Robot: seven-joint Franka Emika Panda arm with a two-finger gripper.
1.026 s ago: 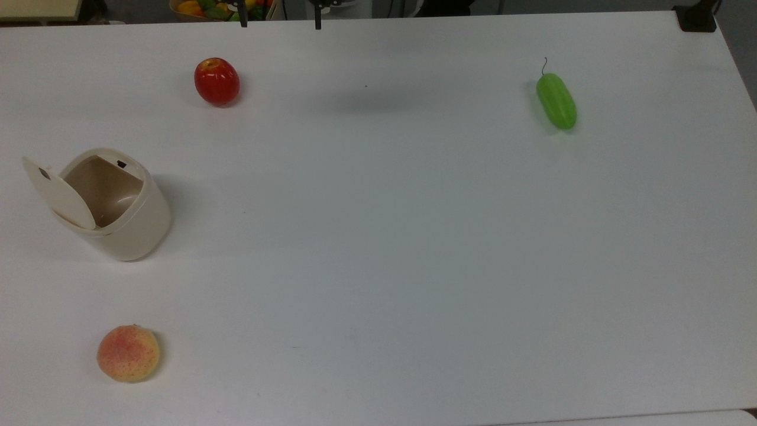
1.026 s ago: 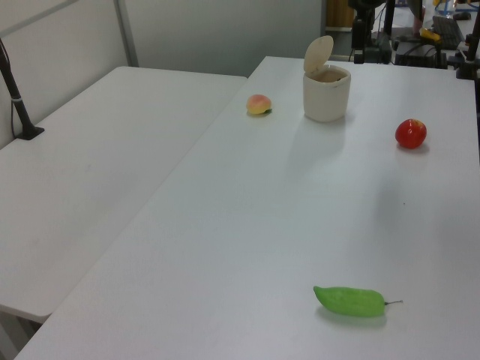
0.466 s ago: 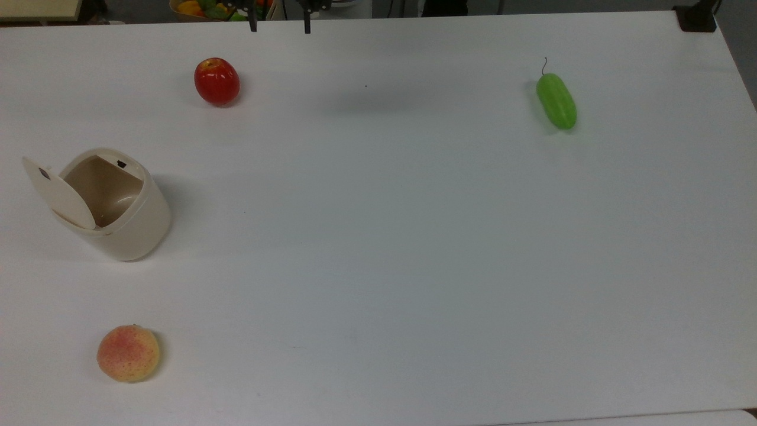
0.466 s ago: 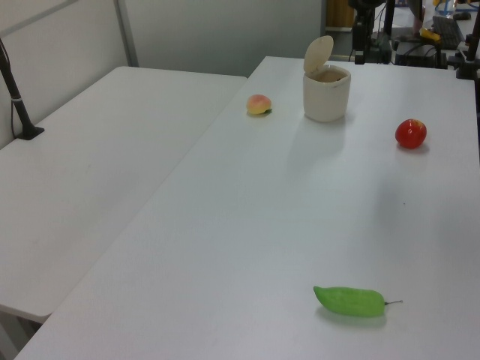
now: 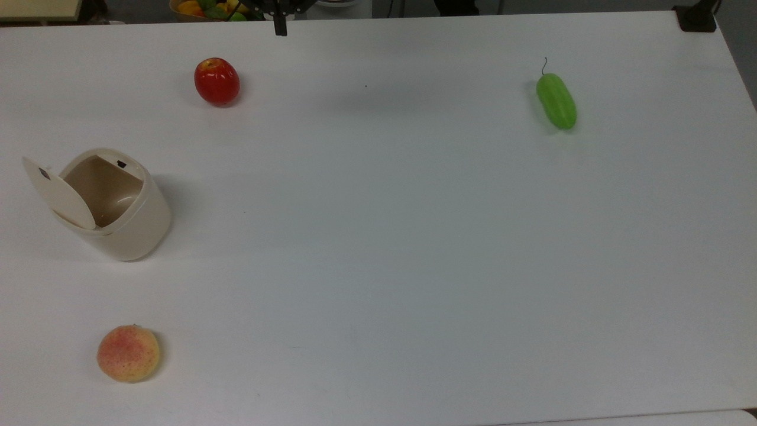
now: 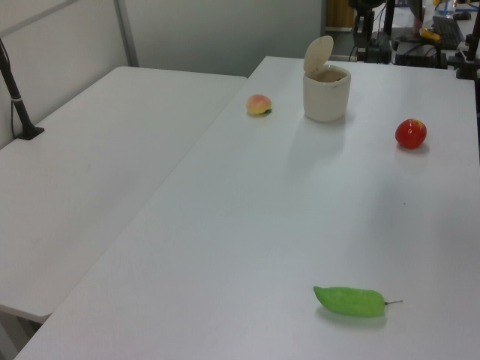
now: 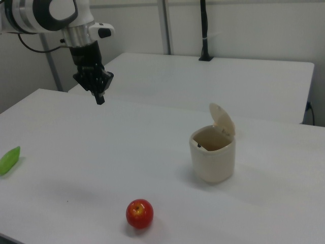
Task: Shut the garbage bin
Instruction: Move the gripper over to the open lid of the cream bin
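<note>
A: Nearest in the right view?
B: A red apple [image 7: 139, 213]. Beyond it, right, the garbage bin [image 7: 213, 154], lid [image 7: 223, 119] up.
A: The gripper [image 7: 99, 98]?
B: Farther left, raised, fingers apparently pressed together, holding nothing.

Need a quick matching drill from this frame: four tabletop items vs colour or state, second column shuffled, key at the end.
Items:
1. garbage bin
2. apple
3. cucumber
4. peach

Colour or state:
A. green, lying on its side
B. cream, lid standing open
C. orange-pink, speckled
D. red, shiny

Pairs: 1-B, 2-D, 3-A, 4-C
</note>
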